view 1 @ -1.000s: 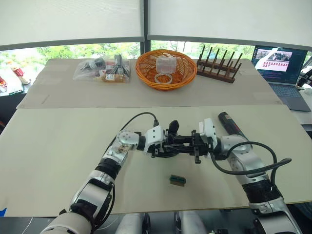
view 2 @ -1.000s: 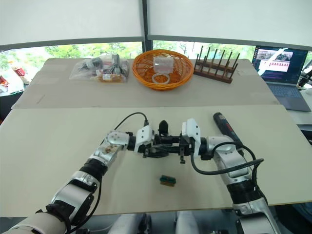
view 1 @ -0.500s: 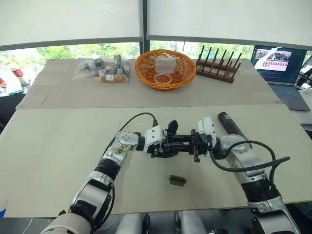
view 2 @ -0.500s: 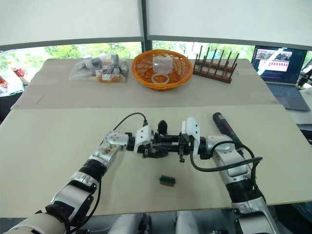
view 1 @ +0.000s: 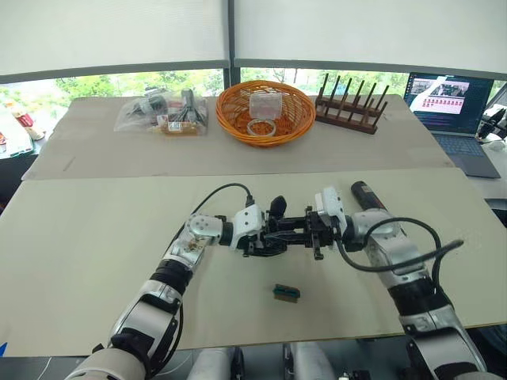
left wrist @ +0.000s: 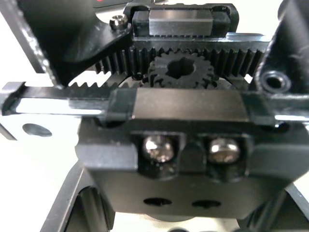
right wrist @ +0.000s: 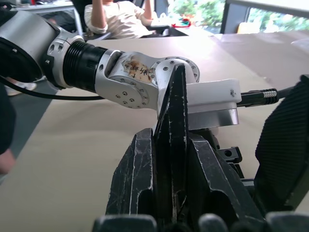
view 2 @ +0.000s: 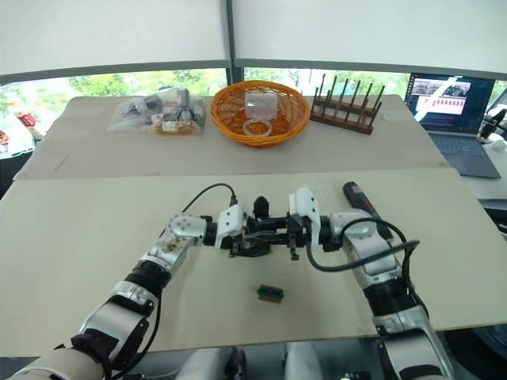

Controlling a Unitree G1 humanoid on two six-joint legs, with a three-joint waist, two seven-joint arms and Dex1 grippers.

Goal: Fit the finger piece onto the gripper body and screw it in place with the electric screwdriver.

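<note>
The small black plastic wedge-shaped finger piece (right wrist: 173, 145) sits pinched edge-on between the right gripper (view 1: 314, 235)'s two black fingers, so that one's clamped shut on it. I'd guess it's light, rigid and smooth-sided, so it could twist in the pinch; holding it by the flat faces near the thick end looks like the sane choice.

It's being held right up against the small black gripper body (left wrist: 169, 116), a blocky mechanism with toothed racks, a little pinion gear and two shiny screw heads. Looks stiff and heavier than the wedge, all hard edges, so it's fairly easy to hold. The left gripper (view 1: 264, 237) is at it, above the middle of the beige table (view 1: 95, 237), but I can't tell how its fingers are set.

The long thick black cylindrical electric screwdriver (view 1: 366, 197) lies on the table just behind the right wrist. A small green-and-brown rectangular block (view 1: 287, 293) lies nearer the front edge.
</note>
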